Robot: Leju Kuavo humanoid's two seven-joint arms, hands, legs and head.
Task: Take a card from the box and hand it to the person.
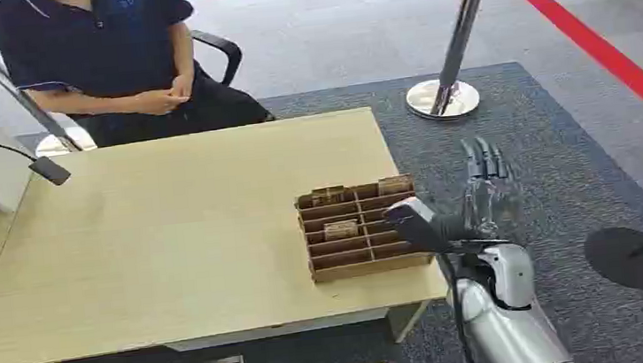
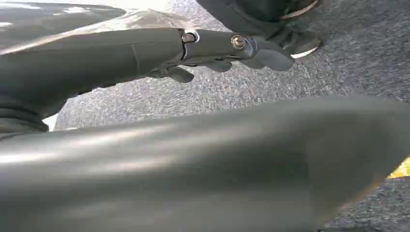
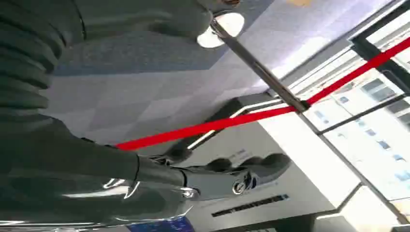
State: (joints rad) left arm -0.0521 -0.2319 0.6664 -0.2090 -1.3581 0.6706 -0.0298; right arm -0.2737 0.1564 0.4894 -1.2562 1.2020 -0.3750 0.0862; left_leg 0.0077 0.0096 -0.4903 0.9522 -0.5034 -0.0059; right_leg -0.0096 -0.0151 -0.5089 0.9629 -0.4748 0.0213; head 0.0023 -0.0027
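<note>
Risk, judged from the head view, lies in the approach; the right hand (image 1: 484, 185) hangs at centre right of the frame, off the desk (image 1: 172, 240) edge and just beside the box (image 1: 360, 228), its fingers straight, apart and holding nothing; a sideways sweep from there could strike the box wall and push it along the desk, or knock the upright cards flat. The box is brown, cut into many narrow slots by thin dividers; a few cards (image 1: 340, 229) stand in them, one near the middle and others along the far row; the slots look tight, so broad fingers may jam against a divider or lift two cards together. The person (image 1: 110, 51) sits at the upper left, well apart from the box, so a loosely pinched card could slip on the long carry.

The left wrist view looks down at grey carpet; the left hand (image 2: 222, 48) is empty, its fingers loosely extended, far from any card.

The right wrist view shows the right hand's fingers (image 3: 251, 166) spread in open air against a red barrier belt (image 3: 241, 121), touching nothing.
</note>
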